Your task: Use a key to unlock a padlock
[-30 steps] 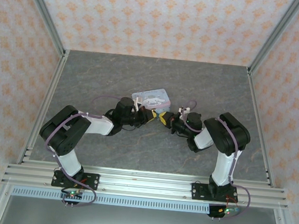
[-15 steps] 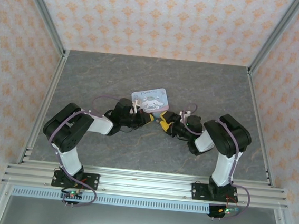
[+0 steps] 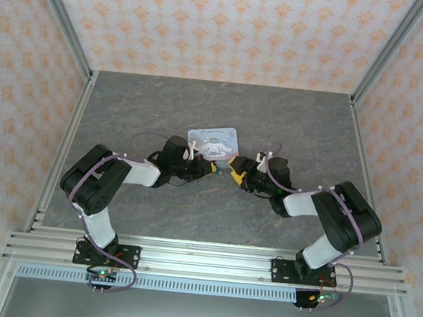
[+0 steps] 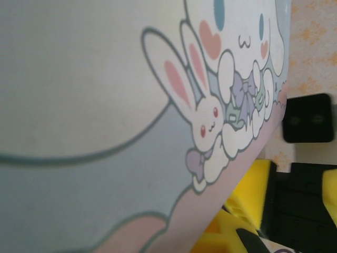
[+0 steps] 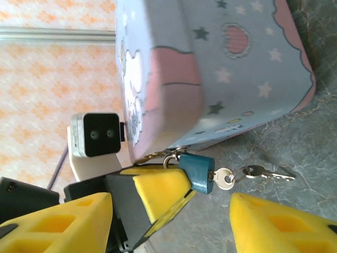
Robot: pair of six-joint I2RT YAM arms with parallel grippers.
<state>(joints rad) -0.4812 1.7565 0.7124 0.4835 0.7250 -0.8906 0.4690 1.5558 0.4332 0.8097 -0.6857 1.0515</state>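
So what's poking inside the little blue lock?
A key sits in the padlock: only its round head sticks out. The blade is covered by the padlock's body. A second key trails beside it.

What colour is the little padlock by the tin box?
The padlock is blue-teal; the right wrist view shows it best.

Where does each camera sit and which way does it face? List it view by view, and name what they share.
Top external: above and behind the bases, looking down at the table; both arms, left gripper and right gripper nearly tip to tip beside the tin box.
Left wrist: pressed close to the tin box's cartoon lid; yellow finger pads lower right.
Right wrist: low, facing the box's side, the padlock and the key; own open fingers at the bottom.
Shared: the tin box, all three views.
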